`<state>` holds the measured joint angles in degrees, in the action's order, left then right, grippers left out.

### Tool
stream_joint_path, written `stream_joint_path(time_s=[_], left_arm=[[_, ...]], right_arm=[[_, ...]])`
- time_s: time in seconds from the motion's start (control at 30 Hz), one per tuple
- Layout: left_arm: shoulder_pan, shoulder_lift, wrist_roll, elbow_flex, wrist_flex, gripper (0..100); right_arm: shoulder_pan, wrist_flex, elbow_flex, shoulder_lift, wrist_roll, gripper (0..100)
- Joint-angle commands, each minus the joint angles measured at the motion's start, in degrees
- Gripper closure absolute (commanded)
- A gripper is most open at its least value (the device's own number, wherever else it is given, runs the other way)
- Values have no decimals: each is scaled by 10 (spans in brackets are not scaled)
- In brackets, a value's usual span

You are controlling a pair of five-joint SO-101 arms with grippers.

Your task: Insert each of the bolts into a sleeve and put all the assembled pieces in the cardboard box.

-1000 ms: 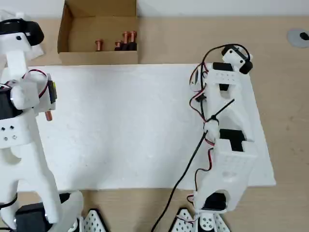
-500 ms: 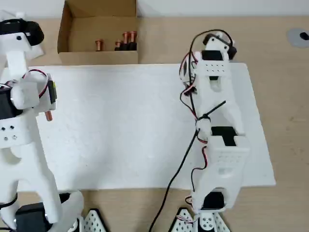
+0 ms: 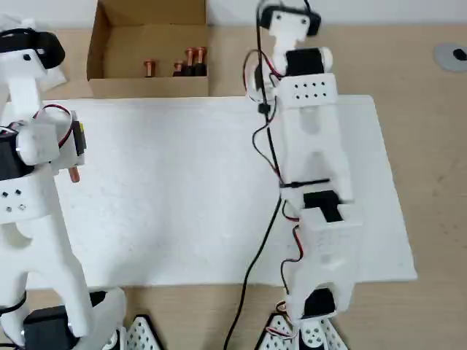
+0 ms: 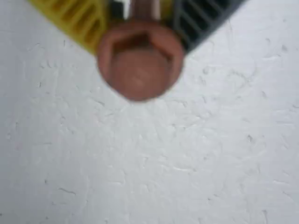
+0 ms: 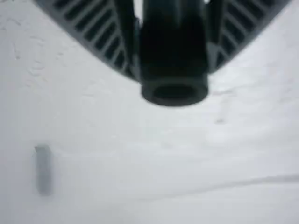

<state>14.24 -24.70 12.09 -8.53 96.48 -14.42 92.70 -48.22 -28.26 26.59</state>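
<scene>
Left gripper (image 4: 140,11) pinches the bolt (image 4: 140,63), head poking out past the tips, right gripper (image 5: 174,18) clamps the sleeve (image 5: 174,70) open-end out, so I'd line both axes up dead straight before pushing.

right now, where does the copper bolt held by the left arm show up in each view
high view: the copper bolt pokes out under the left arm, at the left edge of the white mat.
left wrist view: close up, head toward the camera, clamped in the left gripper, mat behind it.
right wrist view: a black sleeve in the right gripper instead.
shared landmark: the white mat under the bolt.
</scene>
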Motion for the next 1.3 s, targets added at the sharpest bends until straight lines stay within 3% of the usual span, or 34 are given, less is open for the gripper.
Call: stream_joint_path(time_s=[0.0,0.33,0.67,0.8,0.93,1.1,1.27], left_arm=[[-3,-20,-5,-7,-8,991],[-2,-20,-11,-40,-26,991],[-8,-20,-49,-140,-61,991],[-21,-20,-73,-160,-60,991],[-76,-29,-76,-165,-59,991],[-133,-83,-76,-150,-65,991],[-153,-124,-81,-74,-111,991]], right_arm=[[-42,56,-158,11,-48,989],[-105,98,-476,11,-141,989],[-157,99,-463,153,-140,989],[-208,99,-333,230,-137,989],[-245,98,-94,342,-120,989],[-247,86,170,485,-104,989],[-239,-4,388,622,-106,989]])
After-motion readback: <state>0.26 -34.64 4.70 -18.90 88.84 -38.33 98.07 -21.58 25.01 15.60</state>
